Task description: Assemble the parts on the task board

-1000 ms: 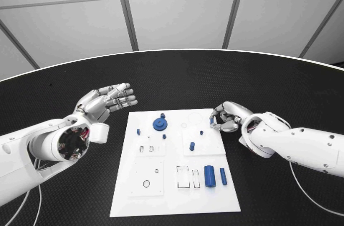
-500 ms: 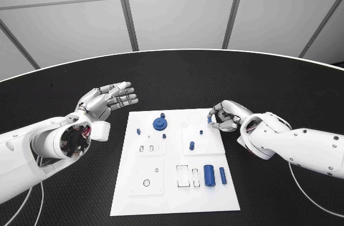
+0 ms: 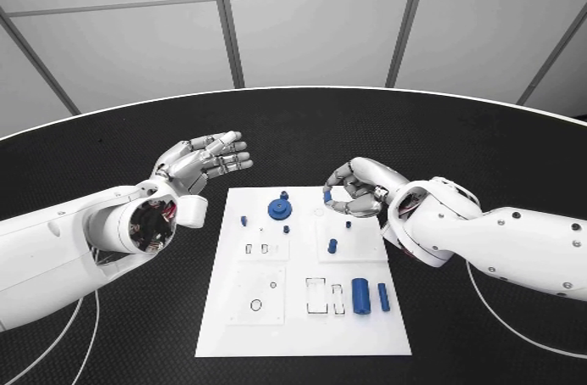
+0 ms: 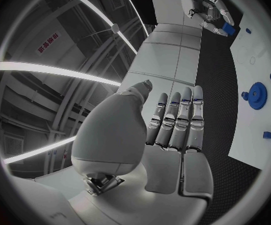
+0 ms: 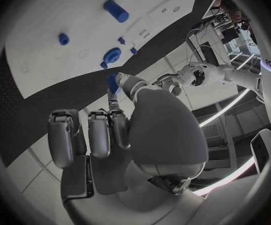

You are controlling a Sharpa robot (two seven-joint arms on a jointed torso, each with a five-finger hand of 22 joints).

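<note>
The white task board point(image 3: 293, 321) lies flat in the middle of the table. A blue gear point(image 3: 280, 209) stands in it near the far edge, with small blue pegs point(image 3: 332, 247) around it and two blue cylinders point(image 3: 360, 296) lying at its right side. My right hand point(image 3: 357, 190) hovers over the board's far right corner, pinching a small blue part point(image 3: 328, 195) between thumb and fingertip; the right wrist view shows that part point(image 5: 112, 82) at the fingertips. My left hand point(image 3: 204, 163) is raised off the board's far left corner, open, fingers straight and holding nothing.
The round black table point(image 3: 489, 147) spreads wide around the board, its pale rim curving along the back. The board carries several outlined recesses point(image 3: 326, 296) near the cylinders. The left wrist view looks past my open hand point(image 4: 173, 130) to the gear point(image 4: 257, 95).
My right hand has carried the small blue part leftward, from beside the board's right edge to over its far corner. The camera has shifted slightly; the left hand has barely moved.
</note>
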